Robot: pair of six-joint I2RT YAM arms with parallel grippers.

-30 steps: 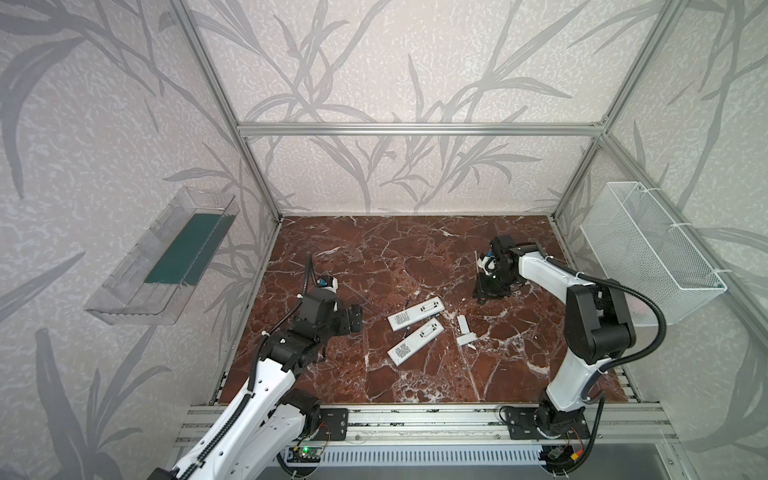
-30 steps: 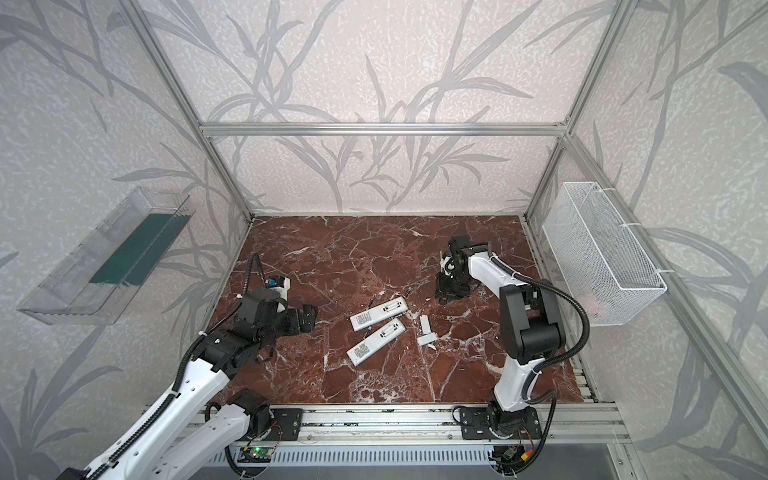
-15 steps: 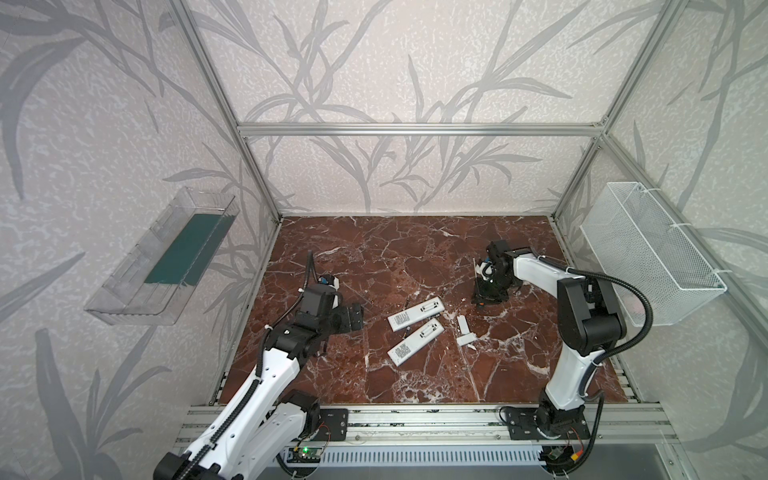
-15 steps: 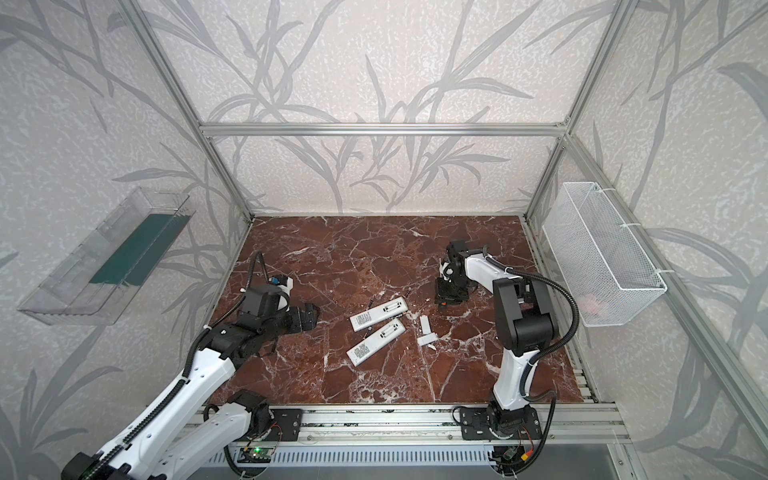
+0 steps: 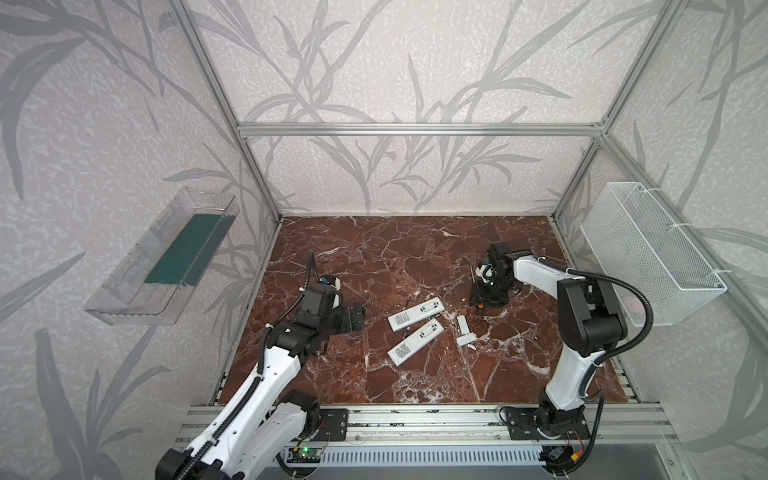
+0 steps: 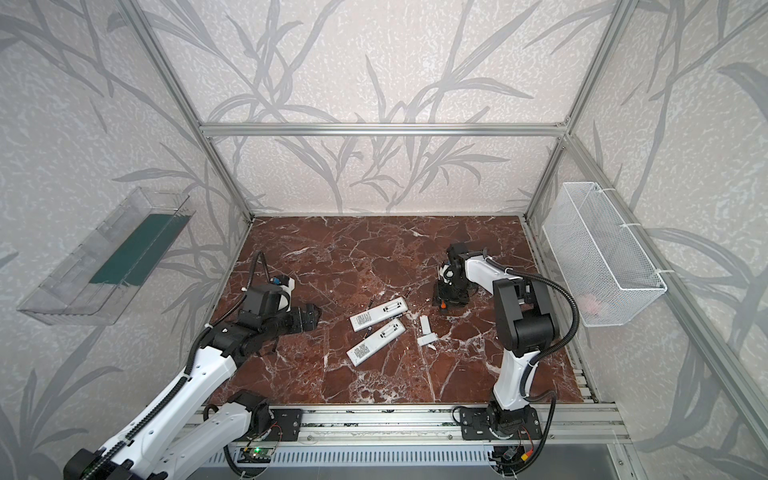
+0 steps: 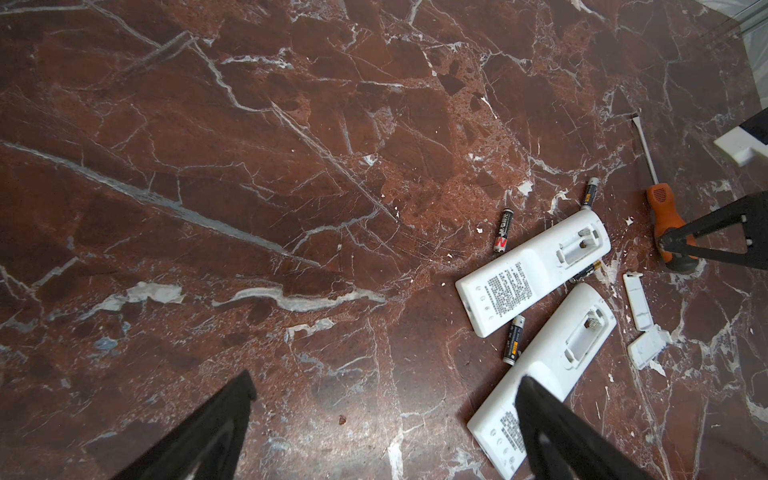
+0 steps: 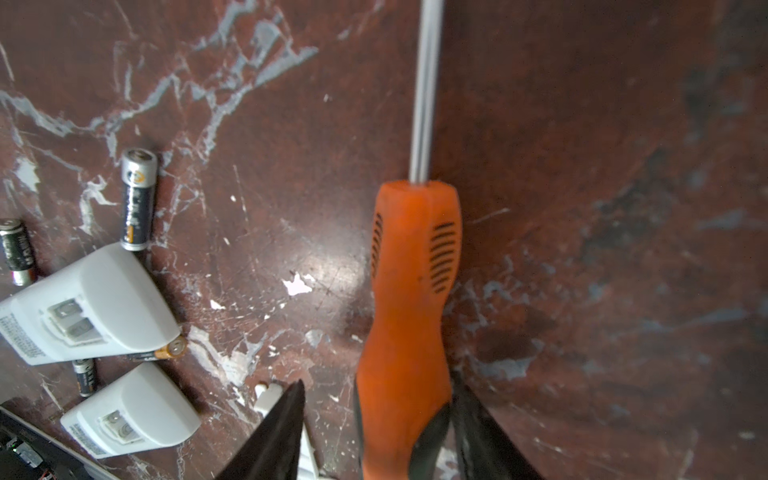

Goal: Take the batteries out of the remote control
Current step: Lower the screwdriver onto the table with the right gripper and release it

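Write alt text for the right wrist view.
An orange-handled, steel-shafted screwdriver lies flat on the red-brown marble tabletop between the right gripper's black jaws, which stand open around its handle. Nearby lie two white plastic remote controls with uncovered battery bays and loose small dark cylindrical batteries.

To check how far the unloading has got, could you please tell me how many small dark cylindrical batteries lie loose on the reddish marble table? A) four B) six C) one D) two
A: the left wrist view shows four small dark cylindrical batteries on the reddish marble table. Three lie beside the two white plastic remotes, and a fourth is partly hidden in the gap between them.
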